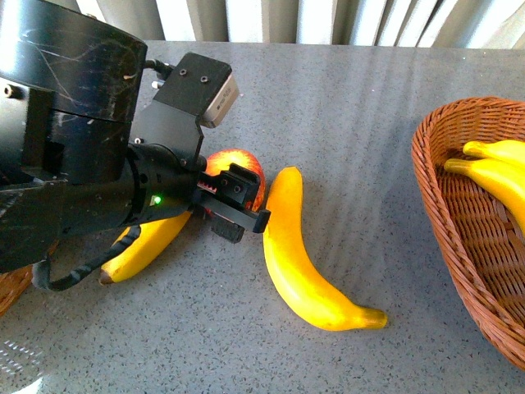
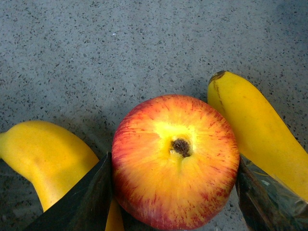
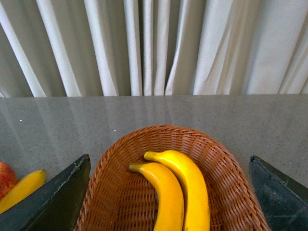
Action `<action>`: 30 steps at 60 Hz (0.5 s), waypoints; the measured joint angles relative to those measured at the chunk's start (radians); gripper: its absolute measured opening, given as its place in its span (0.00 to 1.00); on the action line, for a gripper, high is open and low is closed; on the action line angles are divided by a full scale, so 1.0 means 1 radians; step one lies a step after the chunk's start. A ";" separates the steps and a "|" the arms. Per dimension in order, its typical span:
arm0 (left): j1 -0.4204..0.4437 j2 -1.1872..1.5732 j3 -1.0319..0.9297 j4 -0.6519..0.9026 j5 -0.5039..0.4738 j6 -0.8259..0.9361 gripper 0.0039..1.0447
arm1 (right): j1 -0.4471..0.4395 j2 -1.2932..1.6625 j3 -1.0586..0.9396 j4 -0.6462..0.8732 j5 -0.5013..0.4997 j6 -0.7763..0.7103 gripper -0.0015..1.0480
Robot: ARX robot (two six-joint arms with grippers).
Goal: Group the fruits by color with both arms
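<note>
Now we grab the red apple (image 1: 235, 164), left of middle between two bananas (image 1: 303, 263); our left gripper (image 1: 238, 195) looks clamped on it. Next we should lift it straight up. Our right gripper (image 3: 168, 166) has jaws wide apart.

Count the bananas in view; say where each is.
4. Two bananas lie in the right basket; one banana lies on the table right of the apple; another lies left of it, partly under the left arm. Others may be hidden.

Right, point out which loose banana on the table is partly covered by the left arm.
The banana left of the apple: the left arm hides its far end. The apple sits between them, and the other loose banana lies fully in view.
</note>
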 joint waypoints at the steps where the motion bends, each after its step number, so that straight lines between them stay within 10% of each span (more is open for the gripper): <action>1: 0.003 -0.015 -0.008 0.001 0.000 -0.005 0.60 | 0.000 0.000 0.000 0.000 0.000 0.000 0.91; 30: 0.271 -0.321 -0.139 0.018 0.070 0.030 0.60 | 0.000 0.000 0.000 0.000 0.000 0.000 0.91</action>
